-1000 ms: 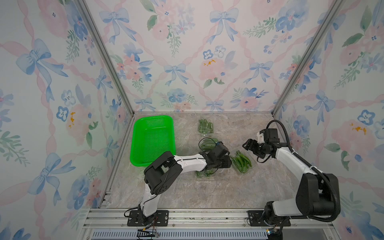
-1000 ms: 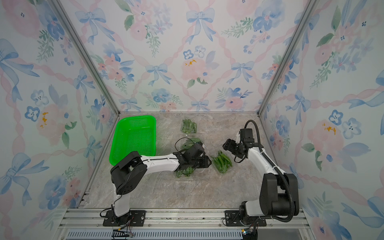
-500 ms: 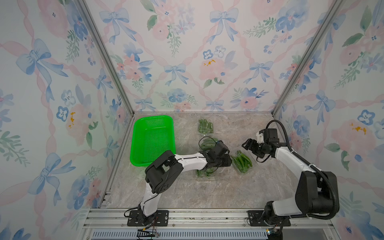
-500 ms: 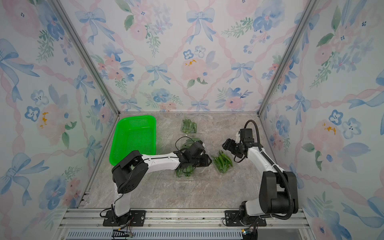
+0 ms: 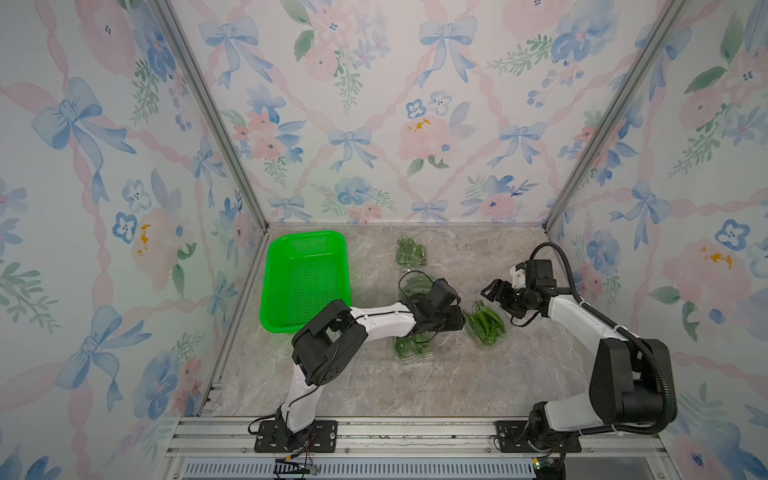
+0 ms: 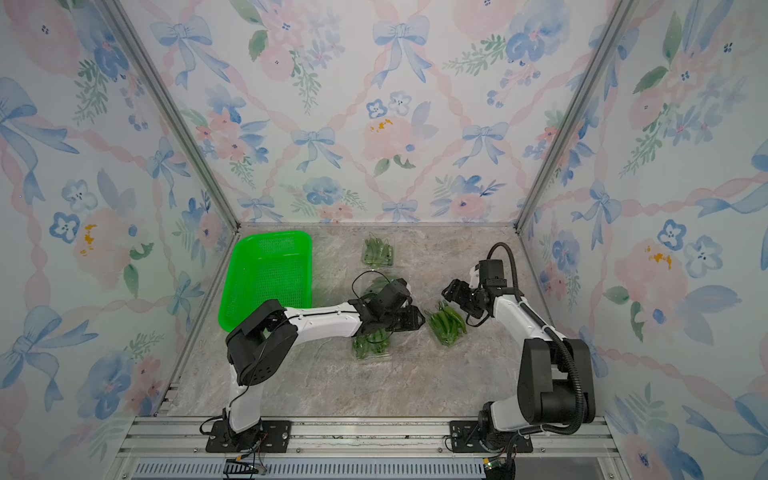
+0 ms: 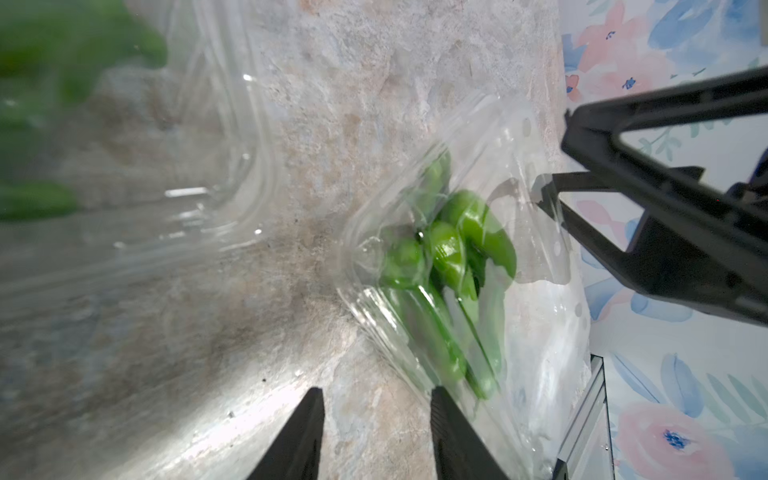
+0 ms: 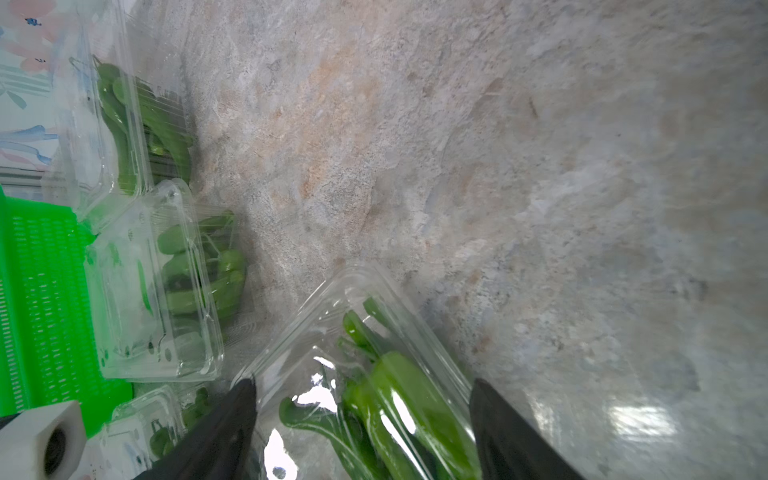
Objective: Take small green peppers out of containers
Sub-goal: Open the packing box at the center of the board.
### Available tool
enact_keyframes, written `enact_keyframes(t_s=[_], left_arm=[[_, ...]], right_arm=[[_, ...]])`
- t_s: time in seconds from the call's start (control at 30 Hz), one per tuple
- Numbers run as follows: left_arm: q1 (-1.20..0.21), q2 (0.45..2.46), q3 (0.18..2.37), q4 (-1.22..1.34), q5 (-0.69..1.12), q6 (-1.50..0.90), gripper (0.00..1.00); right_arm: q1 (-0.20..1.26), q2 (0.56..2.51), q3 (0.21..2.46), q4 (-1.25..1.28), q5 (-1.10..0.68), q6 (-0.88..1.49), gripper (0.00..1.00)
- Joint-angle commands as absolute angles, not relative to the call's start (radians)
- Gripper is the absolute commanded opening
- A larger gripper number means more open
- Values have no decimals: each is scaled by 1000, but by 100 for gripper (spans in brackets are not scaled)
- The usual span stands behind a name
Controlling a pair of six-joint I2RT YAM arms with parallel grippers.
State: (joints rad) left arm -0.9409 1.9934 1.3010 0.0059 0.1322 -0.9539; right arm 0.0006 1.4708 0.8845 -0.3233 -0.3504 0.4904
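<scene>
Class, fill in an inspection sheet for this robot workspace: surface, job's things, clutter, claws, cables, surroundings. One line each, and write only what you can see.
Surface: stone-look tabletop, no spills seen.
Job's things: four clear boxes holding peppers; no loose peppers seen. No peppers in the green basket.
Clutter: nothing seen.
Claws: left claw open, nothing between its fingers, beside the box nearest the right arm. Right claw open wide, fingers either side of that box's end; contact unclear.
Cables: black loop at the left wrist; black hose on the right arm; loose wires at the left base.
Surroundings: floral walls, metal frame.
</scene>
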Motion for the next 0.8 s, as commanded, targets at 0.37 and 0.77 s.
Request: enact_keyframes(t_s=[0.37, 0.77], left_arm=[[-937, 2036, 1334, -39, 141, -930, 45], [-941, 2020, 1333, -101, 112, -900, 41]], right_arm=[[8, 1485, 853, -305, -386, 522, 80], [9, 1490, 852, -299, -385, 526, 80]])
